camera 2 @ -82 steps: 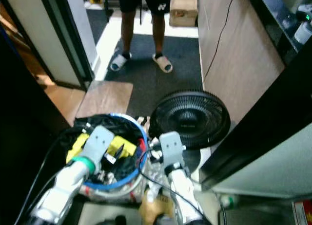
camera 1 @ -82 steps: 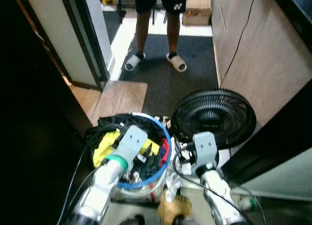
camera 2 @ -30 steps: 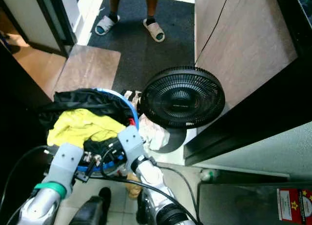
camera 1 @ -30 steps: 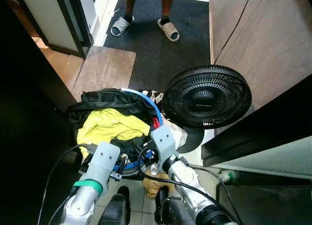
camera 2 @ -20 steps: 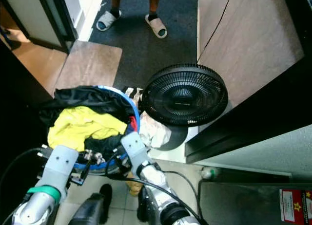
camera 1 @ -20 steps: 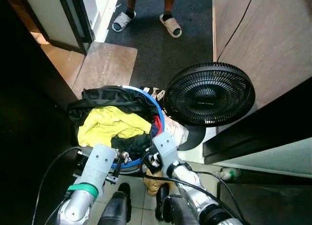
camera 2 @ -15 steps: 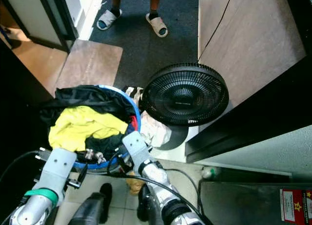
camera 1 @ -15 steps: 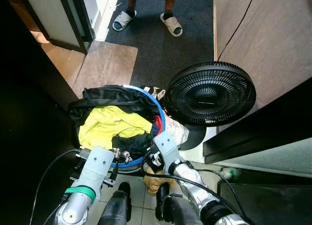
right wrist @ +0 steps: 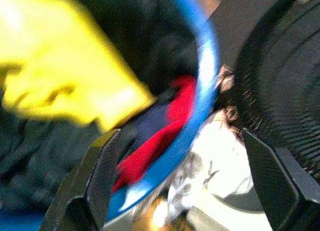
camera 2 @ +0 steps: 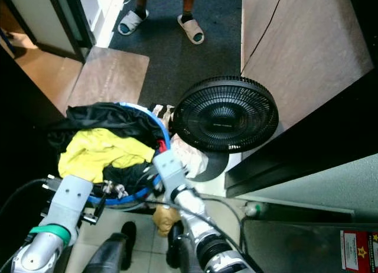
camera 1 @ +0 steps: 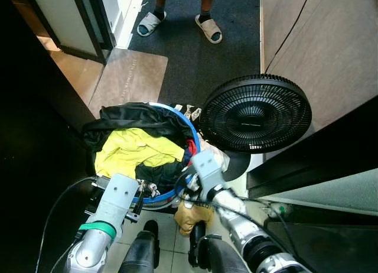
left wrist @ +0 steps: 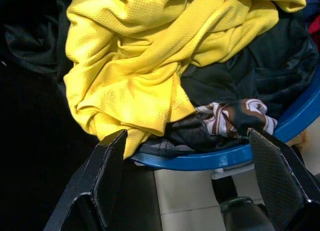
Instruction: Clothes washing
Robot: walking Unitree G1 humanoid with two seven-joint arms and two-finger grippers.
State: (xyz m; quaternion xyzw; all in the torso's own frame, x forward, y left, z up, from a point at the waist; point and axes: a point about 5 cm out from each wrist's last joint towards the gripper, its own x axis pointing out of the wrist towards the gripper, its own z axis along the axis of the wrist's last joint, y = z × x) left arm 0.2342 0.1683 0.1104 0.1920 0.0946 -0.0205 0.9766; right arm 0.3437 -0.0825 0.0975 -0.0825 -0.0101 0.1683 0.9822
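Laundry basket [camera 1: 188, 126] sits on the floor just beside the pedestal fan [camera 1: 255, 113], yellow shirt [camera 1: 134, 152] heaped on top. Left gripper [left wrist: 192, 178] and right gripper [right wrist: 187, 178] both spread wide, empty, flanking the blue rim — likely lining up to lift it.

Left tool [left wrist: 192, 178]: two black fingers [left wrist: 107, 178] spread wide apart, holding nothing, poised just short of the basket rim. Blue basket [left wrist: 295, 118]: round rim curving between the fingers, heaped with clothes. Yellow mesh garment [left wrist: 145, 61]: crumpled, topmost, spilling over the rim by one finger. Black garment [left wrist: 265, 66]: beside the yellow one. Brown-and-white patterned cloth [left wrist: 235, 116]: tucked at the rim under both. Pale tiled floor [left wrist: 185, 193]: beneath the basket.
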